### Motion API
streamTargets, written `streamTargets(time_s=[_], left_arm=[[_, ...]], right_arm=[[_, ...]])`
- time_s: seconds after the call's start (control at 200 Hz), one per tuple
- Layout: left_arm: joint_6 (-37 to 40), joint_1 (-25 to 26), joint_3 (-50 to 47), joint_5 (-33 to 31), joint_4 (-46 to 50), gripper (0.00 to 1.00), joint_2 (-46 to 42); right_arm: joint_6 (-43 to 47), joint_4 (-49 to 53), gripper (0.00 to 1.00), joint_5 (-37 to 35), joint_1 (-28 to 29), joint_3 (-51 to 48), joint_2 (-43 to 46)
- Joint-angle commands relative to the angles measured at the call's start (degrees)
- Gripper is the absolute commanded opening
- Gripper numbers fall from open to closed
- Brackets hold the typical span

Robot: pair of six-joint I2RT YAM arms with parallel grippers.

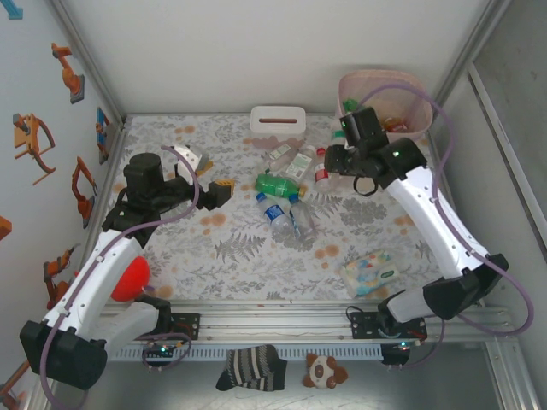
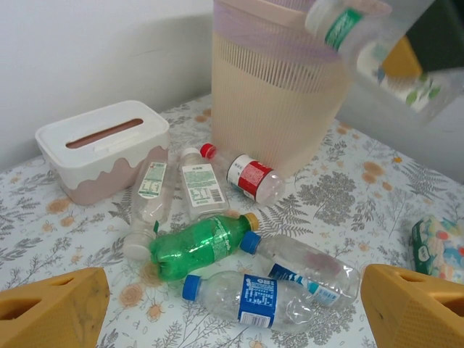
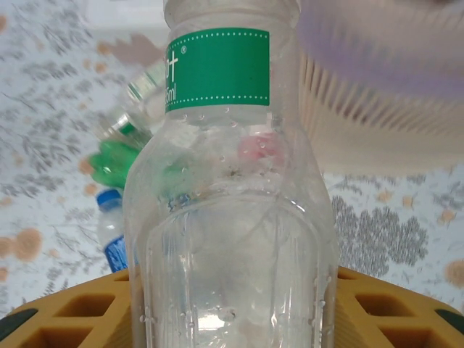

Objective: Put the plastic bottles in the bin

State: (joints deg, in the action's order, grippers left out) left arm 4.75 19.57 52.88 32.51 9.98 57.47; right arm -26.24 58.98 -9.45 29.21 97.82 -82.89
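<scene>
**Grippers.** The right gripper (image 3: 232,297) is clamped on a clear green-labelled bottle (image 3: 232,181), which sits between the yellow fingers (image 3: 72,312), lifted off the counter (image 1: 256,256). The left gripper (image 2: 233,301) has its jaws wide apart and empty. It is raised and faces the heap.

**Where things are.** From the left wrist, the held bottle is tilted at rim height of the bin (image 2: 268,94). We judge it beside the near wall, not yet over the mouth. Lying flat mid-counter are a green bottle (image 2: 196,246), a red-labelled bottle (image 2: 248,177), the blue-capped bottles (image 2: 250,297) and two pale-labelled bottles (image 2: 199,185).

**Step in hand:** drop the held bottle into the bin.
- We would raise it until its lower end clears the rim.
- We would then carry it over the middle of the mouth, and only then part the jaws.
- A release at the rim could bounce it back onto the counter.
- The bottle looks light and smooth, so the clamp should hold firm through any tilt.

**Room.**
- The bin stands in the far right corner, with the enclosure walls (image 1: 214,51) close behind it and to its right.
- We read the approach as open only from the left and near sides.
- The tissue box (image 2: 101,145) stands near, to the bin's left.
- The pack of wipes (image 1: 372,272) lies by the near edge, well apart from the path.
- The left arm is well apart too.
</scene>
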Motion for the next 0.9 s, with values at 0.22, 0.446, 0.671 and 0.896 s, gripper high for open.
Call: streamTargets(time_s=[0.22,0.446,0.671,0.896], left_arm=[[1.1,0.4,1.3,-0.4,0.6,0.89,-0.1],[1.3,0.5,1.3,-0.9,0.6,0.89,-0.1],[1.4,0.7,1.3,-1.2,0.9,0.89,0.0],[2.0,1.1,1.4,-1.8,1.6,0.89,0.2]], right_arm=[[6.3,3.3,0.51,5.1,-8.5,21.4,-8.5],[7.4,4.6,0.52,11.8,-17.6,32.6,-16.8],[8.1,3.7,0.52,17.7,-23.4,38.9,-25.3],[9.6,4.0,0.52,24.9,-26.0,43.0,-32.3]])
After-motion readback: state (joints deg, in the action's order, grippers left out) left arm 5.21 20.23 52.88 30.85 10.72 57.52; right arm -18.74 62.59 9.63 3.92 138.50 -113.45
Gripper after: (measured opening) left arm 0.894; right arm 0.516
